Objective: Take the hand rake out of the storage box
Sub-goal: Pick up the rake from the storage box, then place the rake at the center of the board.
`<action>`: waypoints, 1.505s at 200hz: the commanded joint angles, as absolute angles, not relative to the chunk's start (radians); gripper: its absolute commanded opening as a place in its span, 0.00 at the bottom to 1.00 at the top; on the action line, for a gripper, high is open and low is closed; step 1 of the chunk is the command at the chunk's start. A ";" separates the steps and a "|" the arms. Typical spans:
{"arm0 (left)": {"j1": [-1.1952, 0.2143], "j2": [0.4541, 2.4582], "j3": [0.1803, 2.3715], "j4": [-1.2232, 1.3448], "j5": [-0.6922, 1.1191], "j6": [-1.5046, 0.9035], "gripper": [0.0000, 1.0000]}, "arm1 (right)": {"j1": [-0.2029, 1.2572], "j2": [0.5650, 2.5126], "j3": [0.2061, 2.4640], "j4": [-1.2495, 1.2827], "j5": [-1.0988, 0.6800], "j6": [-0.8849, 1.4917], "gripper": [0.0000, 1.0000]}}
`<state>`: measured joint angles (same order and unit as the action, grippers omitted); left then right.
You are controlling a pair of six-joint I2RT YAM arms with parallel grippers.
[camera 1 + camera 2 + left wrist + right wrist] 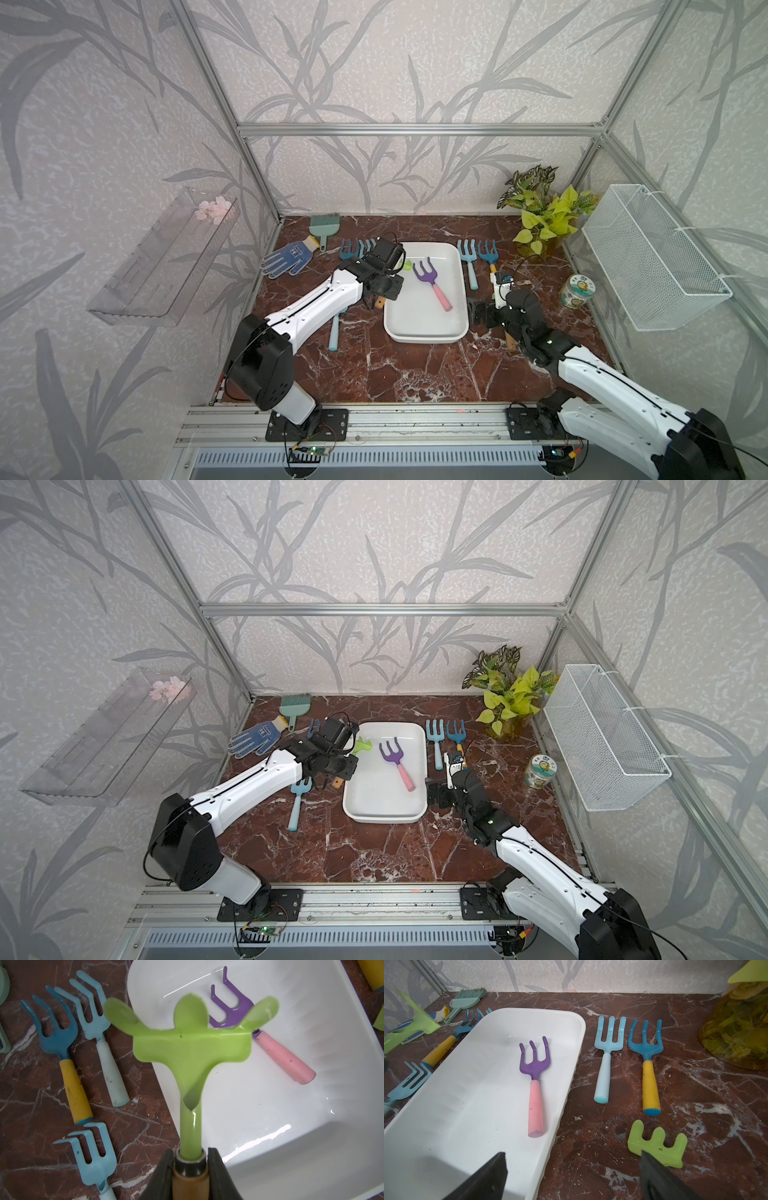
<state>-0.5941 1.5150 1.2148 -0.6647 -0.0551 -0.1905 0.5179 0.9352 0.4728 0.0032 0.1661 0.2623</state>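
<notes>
The white storage box (424,337) (467,1084) lies mid-table, and a purple hand rake with a pink handle (432,278) (534,1068) rests flat inside it. My left gripper (190,1159) (392,284) is shut on the wooden handle of a green hand rake (191,1047). It holds that rake in the air over the box's left rim (145,1022). My right gripper (573,1154) (478,309) hangs open by the box's right wall, with nothing between its fingers. A second green rake (656,1145) lies on the table just beside it.
Blue rakes lie left of the box (56,1030) (95,1151) and right of it (608,1047) (645,1049). A glove (286,259) and brush (324,226) sit back left. A plant (540,216) and jar (575,291) stand right. On the walls hang a wire basket (652,257) and a clear tray (162,257).
</notes>
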 commanded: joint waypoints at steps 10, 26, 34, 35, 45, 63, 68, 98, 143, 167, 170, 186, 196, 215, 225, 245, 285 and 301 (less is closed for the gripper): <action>-0.590 1.377 1.068 -0.629 -0.104 -0.296 0.13 | 0.508 0.934 0.474 0.023 0.150 0.273 0.99; -0.589 1.321 0.997 -0.614 -0.135 -0.326 0.13 | 0.506 0.933 0.472 0.023 0.146 0.275 0.99; -0.586 1.297 0.968 -0.612 -0.151 -0.343 0.13 | 0.505 0.933 0.472 0.023 0.143 0.275 0.99; -0.587 1.294 0.965 -0.611 -0.153 -0.345 0.13 | 0.505 0.933 0.472 0.023 0.143 0.275 0.99; -0.579 1.271 0.930 -0.604 -0.164 -0.363 0.13 | 0.503 0.933 0.472 0.023 0.143 0.276 0.99; -0.563 1.249 0.860 -0.561 -0.159 -0.391 0.13 | 0.502 0.930 0.470 0.022 0.140 0.278 0.99; -0.555 1.248 0.844 -0.547 -0.155 -0.395 0.13 | 0.499 0.928 0.470 0.023 0.140 0.279 0.99; -0.515 1.282 0.777 -0.478 -0.123 -0.406 0.14 | 0.497 0.925 0.466 0.021 0.138 0.282 0.99; -0.473 1.383 0.767 -0.441 -0.082 -0.405 0.13 | 0.494 0.928 0.468 0.022 0.135 0.282 0.99; -0.457 1.422 0.766 -0.418 -0.076 -0.407 0.14 | 0.492 0.932 0.468 0.023 0.132 0.282 0.99; -0.454 1.427 0.766 -0.416 -0.077 -0.405 0.14 | 0.492 0.931 0.468 0.023 0.132 0.282 0.99; -0.437 1.459 0.778 -0.421 -0.084 -0.395 0.14 | 0.492 0.932 0.468 0.023 0.132 0.284 0.99; -0.430 1.475 0.782 -0.416 -0.084 -0.390 0.14 | 0.491 0.931 0.468 0.022 0.132 0.284 0.99; -0.422 1.493 0.784 -0.407 -0.081 -0.390 0.14 | 0.491 0.934 0.471 0.023 0.130 0.284 0.99; -0.420 1.500 0.786 -0.405 -0.079 -0.390 0.14 | 0.489 0.936 0.471 0.023 0.130 0.284 0.99; -0.420 1.516 0.785 -0.401 -0.078 -0.388 0.14 | 0.489 0.934 0.470 0.022 0.129 0.284 0.99; -0.417 1.541 0.776 -0.395 -0.076 -0.382 0.14 | 0.489 0.931 0.468 0.023 0.129 0.285 0.99; -0.413 1.546 0.771 -0.391 -0.072 -0.385 0.14 | 0.489 0.932 0.469 0.023 0.128 0.285 0.99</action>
